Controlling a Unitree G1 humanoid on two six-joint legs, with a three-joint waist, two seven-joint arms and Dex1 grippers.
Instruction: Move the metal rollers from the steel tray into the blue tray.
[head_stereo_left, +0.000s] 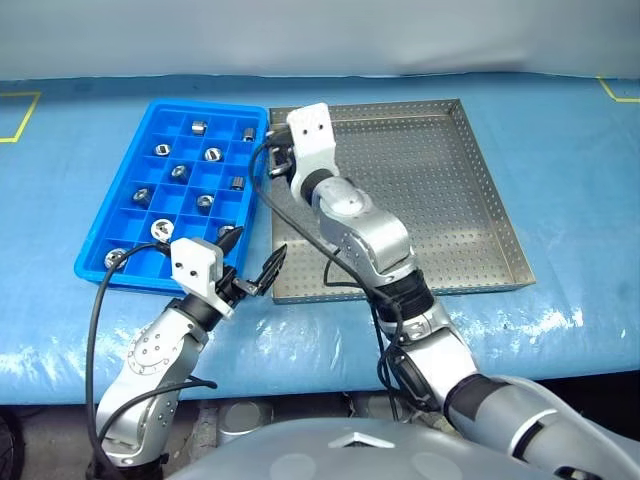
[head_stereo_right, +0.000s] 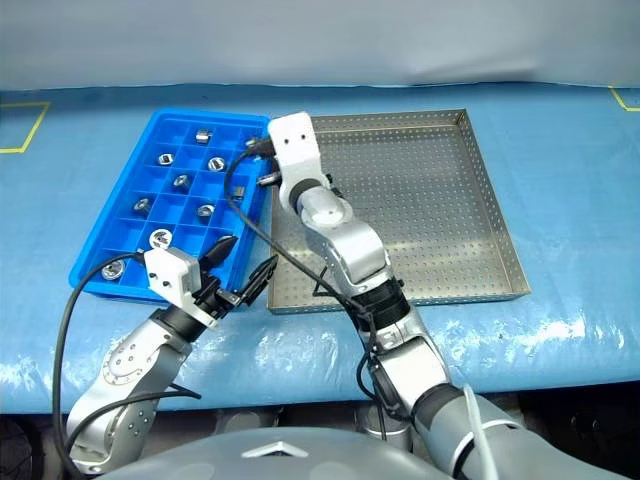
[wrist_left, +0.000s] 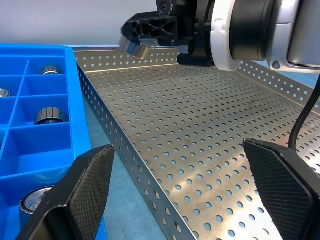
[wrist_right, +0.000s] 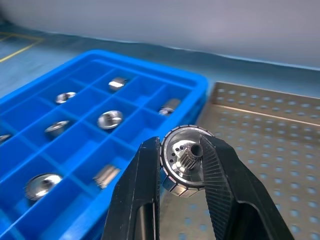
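Right gripper (wrist_right: 181, 165) clenched on a metal roller (wrist_right: 184, 160), apparently above the steel tray's (head_stereo_left: 480, 190) edge beside the blue tray (wrist_right: 95, 150), left gripper (head_stereo_left: 248, 262) released, fingers spread.

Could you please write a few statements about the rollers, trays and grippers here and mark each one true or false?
1. The right gripper holds a metal roller between its fingers. True.
2. The left gripper is shut on a roller. False: its fingers stand open and empty.
3. The steel tray is full of rollers. False: its perforated floor lies bare.
4. Several compartments of the blue tray hold rollers. True.
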